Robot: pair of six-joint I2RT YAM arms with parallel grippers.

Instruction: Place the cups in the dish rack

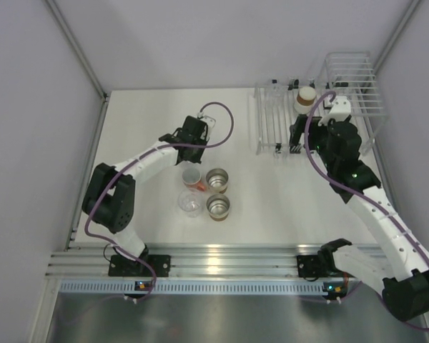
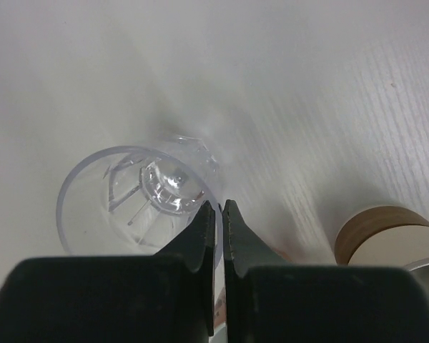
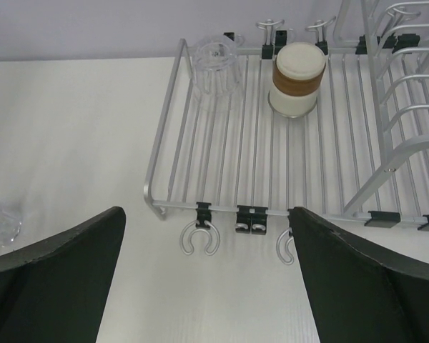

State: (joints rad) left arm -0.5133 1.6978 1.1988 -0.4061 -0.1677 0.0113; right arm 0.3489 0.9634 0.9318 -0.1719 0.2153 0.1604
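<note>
My left gripper (image 1: 190, 161) (image 2: 220, 207) is shut on the rim of a clear cup (image 1: 191, 174) (image 2: 129, 196), with one finger inside the wall and one outside. Beside it are a second clear cup (image 1: 190, 204), two brown cups with shiny insides (image 1: 217, 179) (image 1: 218, 206) and a salmon-orange cup (image 1: 201, 186) standing upright. One brown cup (image 2: 390, 232) shows at the right of the left wrist view. On the white dish rack (image 1: 268, 127) (image 3: 222, 146) a brown cup (image 1: 305, 96) (image 3: 297, 78) and a clear cup (image 3: 216, 63) stand upside down. My right gripper (image 1: 297, 141) (image 3: 206, 214) is open and empty at the rack's near edge.
The rack's taller wire basket (image 1: 354, 80) (image 3: 407, 107) is on its right side. Wire hooks (image 3: 199, 239) hang from the rack's near bar. Grey walls close in the table at left, back and right. A metal rail (image 1: 222, 257) runs along the near edge.
</note>
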